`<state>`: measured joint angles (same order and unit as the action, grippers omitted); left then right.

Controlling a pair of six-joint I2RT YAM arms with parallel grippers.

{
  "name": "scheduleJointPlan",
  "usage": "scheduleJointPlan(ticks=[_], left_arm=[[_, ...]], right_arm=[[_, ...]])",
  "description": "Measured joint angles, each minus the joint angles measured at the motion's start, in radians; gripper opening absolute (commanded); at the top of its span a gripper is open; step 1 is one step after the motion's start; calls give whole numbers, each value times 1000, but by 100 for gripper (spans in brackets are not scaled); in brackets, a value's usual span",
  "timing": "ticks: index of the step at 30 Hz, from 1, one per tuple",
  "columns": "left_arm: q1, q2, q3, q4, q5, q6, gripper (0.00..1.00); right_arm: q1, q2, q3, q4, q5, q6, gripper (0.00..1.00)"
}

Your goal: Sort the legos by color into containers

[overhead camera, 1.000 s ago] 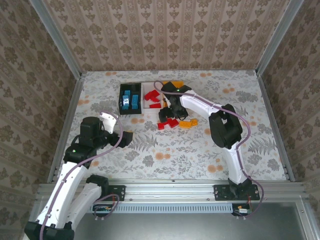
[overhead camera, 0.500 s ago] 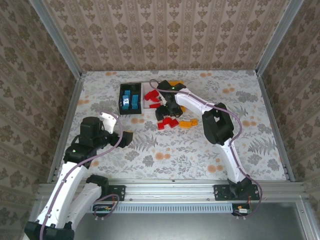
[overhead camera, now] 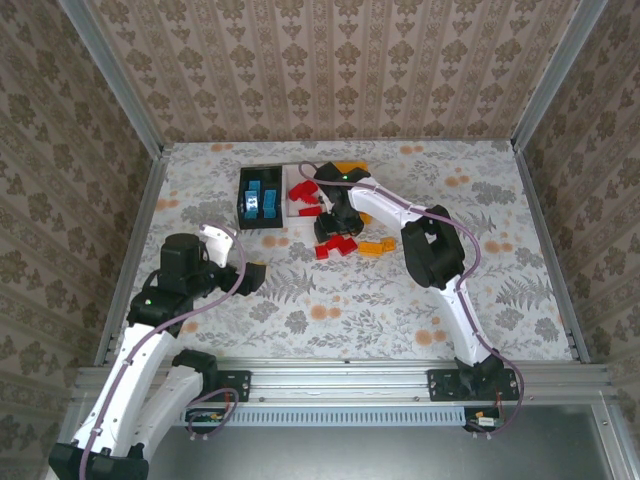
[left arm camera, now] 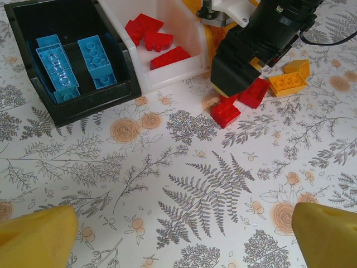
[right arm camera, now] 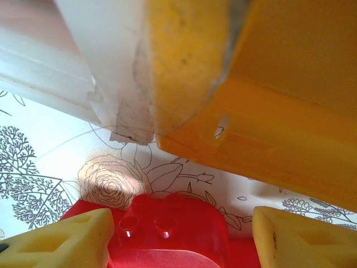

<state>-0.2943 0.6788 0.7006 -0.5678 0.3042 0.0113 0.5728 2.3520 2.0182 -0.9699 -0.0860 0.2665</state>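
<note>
The right gripper (right arm camera: 181, 239) is down at the flowered table (left arm camera: 167, 167) with its jaws apart; a red brick (right arm camera: 167, 230) lies studs-up on the table between its fingertips (right arm camera: 61, 243), close against the finger at the left of the wrist view, with a sliver of table showing before the other, so the pads are not clamped on it; just beyond the fingertips the near corner of the white bin (right arm camera: 106, 61) and the wall of the orange-yellow bin (right arm camera: 268, 117) stand side by side, pressed together. From the left wrist camera, loose red bricks (left arm camera: 225, 114) lie at the foot of the right gripper, partly under its black body, and which of them sits between the fingers cannot be told from there; two orange bricks (left arm camera: 286, 84) lie just beside it on the table, one touching a red brick; behind it to the left the white bin holds several sorted red bricks (left arm camera: 156, 40), and on the far side of that, touching it, the black bin (left arm camera: 83, 106) holds blue bricks (left arm camera: 95, 61) lying flat. The left gripper (left arm camera: 181, 237) is spread wide with nothing between its fingers, above bare table; the black bin lies ahead of it to the left, the right gripper and the loose bricks ahead to the right, all well apart from it.
</note>
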Motion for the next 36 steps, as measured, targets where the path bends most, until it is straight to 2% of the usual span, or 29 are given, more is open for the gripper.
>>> scheduleJointPlan(ticks=[5, 14, 21, 25, 30, 36], left_arm=[[0, 0, 0, 0, 3, 0, 100], [0, 0, 0, 0, 7, 0, 100], [0, 0, 0, 0, 7, 0, 100], [-2, 0, 0, 0, 7, 0, 100], [-8, 0, 0, 0, 7, 0, 100], [-8, 0, 0, 0, 7, 0, 100]], right_arm=[[2, 1, 1, -2, 6, 2, 58], [18, -11, 1, -2, 23, 29, 56], [34, -109, 1, 54, 19, 68, 54], [37, -127, 53, 80, 8, 82, 59], [44, -72, 195, 17, 26, 74, 64], [47, -48, 120, -43, 63, 65, 69]])
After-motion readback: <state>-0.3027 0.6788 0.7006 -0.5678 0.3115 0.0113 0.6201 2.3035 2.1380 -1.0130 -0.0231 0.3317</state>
